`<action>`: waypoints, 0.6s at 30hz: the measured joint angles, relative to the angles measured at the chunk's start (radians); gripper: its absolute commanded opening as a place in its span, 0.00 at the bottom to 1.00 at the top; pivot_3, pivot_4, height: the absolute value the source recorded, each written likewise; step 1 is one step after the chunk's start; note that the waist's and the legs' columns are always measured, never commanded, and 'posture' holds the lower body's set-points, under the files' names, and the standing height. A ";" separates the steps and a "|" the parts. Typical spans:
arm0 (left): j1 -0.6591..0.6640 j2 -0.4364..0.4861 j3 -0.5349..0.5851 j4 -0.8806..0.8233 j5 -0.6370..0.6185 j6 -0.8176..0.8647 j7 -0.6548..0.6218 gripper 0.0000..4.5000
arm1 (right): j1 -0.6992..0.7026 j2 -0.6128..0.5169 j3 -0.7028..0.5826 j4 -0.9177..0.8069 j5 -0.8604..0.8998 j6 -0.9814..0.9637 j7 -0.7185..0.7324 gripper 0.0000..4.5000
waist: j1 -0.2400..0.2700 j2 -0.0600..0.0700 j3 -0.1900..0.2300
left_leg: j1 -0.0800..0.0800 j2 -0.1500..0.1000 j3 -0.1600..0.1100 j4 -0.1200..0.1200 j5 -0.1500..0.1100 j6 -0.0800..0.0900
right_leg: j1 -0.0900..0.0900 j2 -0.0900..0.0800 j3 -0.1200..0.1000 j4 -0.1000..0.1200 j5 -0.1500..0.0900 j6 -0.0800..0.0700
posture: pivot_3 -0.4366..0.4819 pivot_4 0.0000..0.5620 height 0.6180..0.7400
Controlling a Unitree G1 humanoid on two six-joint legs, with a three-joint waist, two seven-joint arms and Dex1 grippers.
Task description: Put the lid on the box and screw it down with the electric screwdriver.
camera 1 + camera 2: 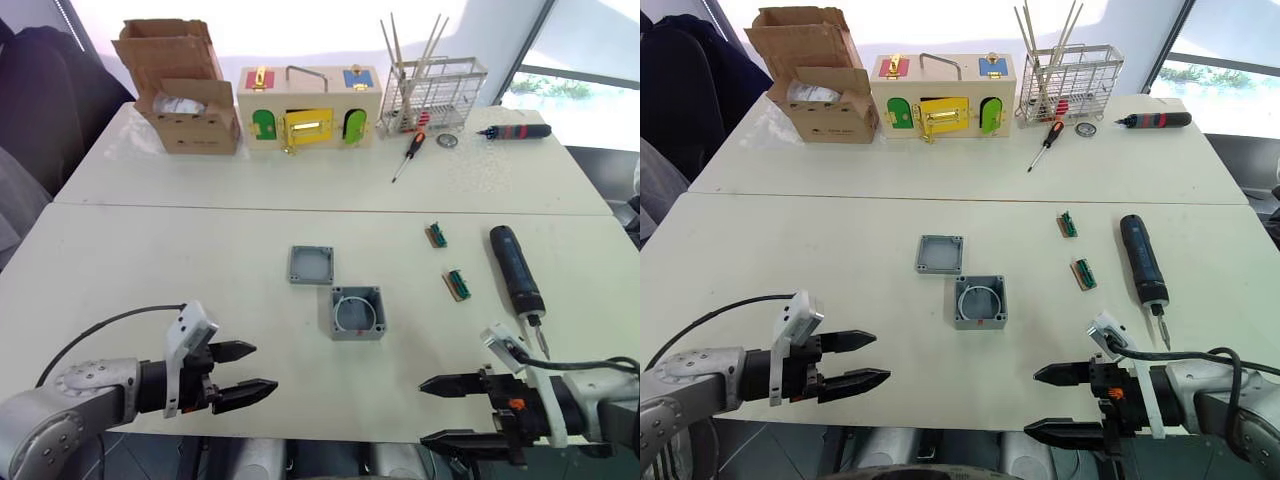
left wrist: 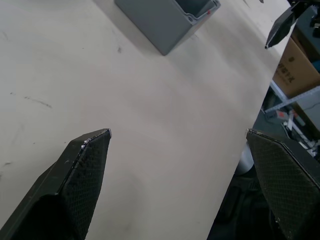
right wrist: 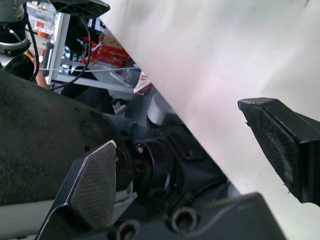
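Left gripper (image 1: 248,371), fingers spread and empty, extends level over the table's (image 1: 200,270) near edge, pointing inward toward the box (image 1: 357,313). Right gripper (image 1: 437,411), fingers likewise spread and empty, reaches in from the opposite side at the same edge, facing the left one. The box stands open between and beyond them. The lid (image 1: 311,265) lies flat just behind the box, apart from it. The electric screwdriver (image 1: 516,271) lies to the box's right, bit toward the near edge.
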 measured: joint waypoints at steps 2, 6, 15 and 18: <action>-0.007 -0.003 -0.001 0.002 0.000 0.000 0.006 0.99 | -0.006 0.000 0.000 0.000 0.001 0.000 -0.005 1.00 | 0.000 0.000 0.000 | 0.000 0.000 0.000 0.000 0.000 0.000 | 0.000 0.000 0.000 0.000 0.000 0.000 | 0.48 0.27 0.96; -0.019 -0.013 -0.001 0.002 -0.002 0.000 0.009 0.99 | -0.009 0.000 0.002 0.000 0.002 0.000 -0.012 1.00 | -0.001 0.000 0.000 | 0.000 0.000 0.000 0.000 0.000 0.000 | 0.000 0.000 0.000 0.000 0.000 0.000 | 0.48 0.27 0.96; -0.021 -0.017 -0.006 0.010 0.066 -0.037 0.012 0.99 | -0.048 0.013 0.034 0.011 -0.002 0.000 -0.054 1.00 | 0.000 0.000 0.000 | 0.001 0.000 0.000 0.000 0.000 0.000 | 0.001 0.000 0.000 0.000 -0.001 -0.001 | 0.48 0.27 0.96; -0.025 -0.022 -0.006 0.024 0.074 -0.048 0.012 0.99 | -0.052 0.012 0.036 0.035 0.035 0.032 -0.060 1.00 | 0.000 0.000 0.000 | 0.001 0.000 0.000 0.000 0.000 0.000 | 0.001 -0.001 0.000 0.000 -0.001 -0.002 | 0.48 0.27 0.96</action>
